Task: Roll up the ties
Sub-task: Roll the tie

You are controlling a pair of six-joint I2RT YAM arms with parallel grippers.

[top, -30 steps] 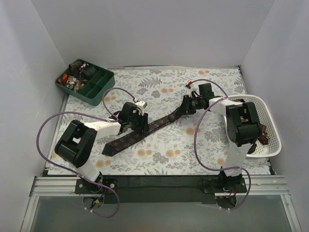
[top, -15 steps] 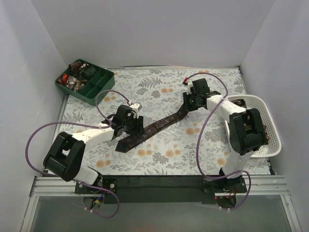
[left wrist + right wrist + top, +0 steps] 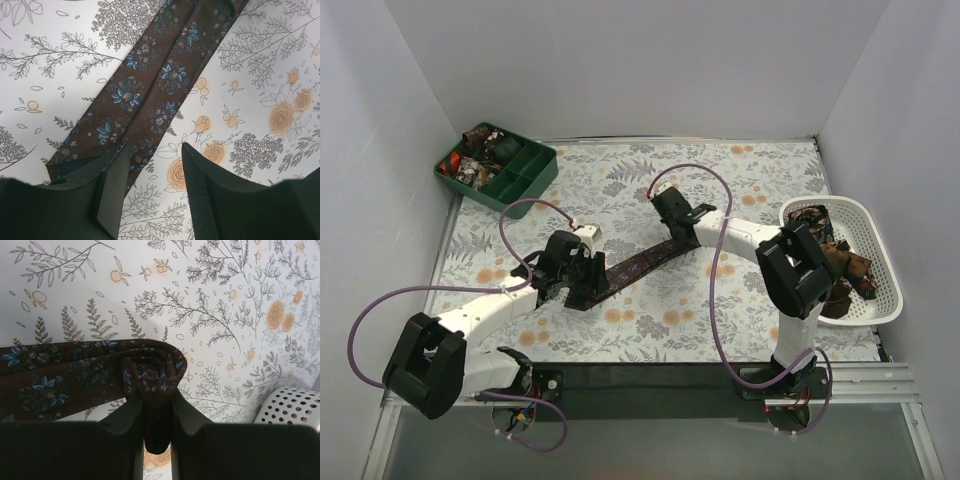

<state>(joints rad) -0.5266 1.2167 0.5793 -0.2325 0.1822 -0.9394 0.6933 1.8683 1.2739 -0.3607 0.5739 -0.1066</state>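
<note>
Got one brown tie with little blue flowers laid out in a slanted line on the floral cloth, well to the left of the white basket. Lying flat along most of its length, seam side up at the end farthest from the basket.

Right gripper clamped on the tie end nearer the basket. Fabric folded over there into a small loop, pinched snug between both fingers, and not flat on the cloth like the rest.

Left gripper down at the far end from the basket, jaws about half apart. One finger over the tie's edge, the other on bare cloth just beside it. Nothing squeezed as far as can be seen.

More ties heaped inside the basket, dark brown, all tangled. Green tray way across from the basket in the far corner, small dark coils in some compartments, too tiny to make out.
</note>
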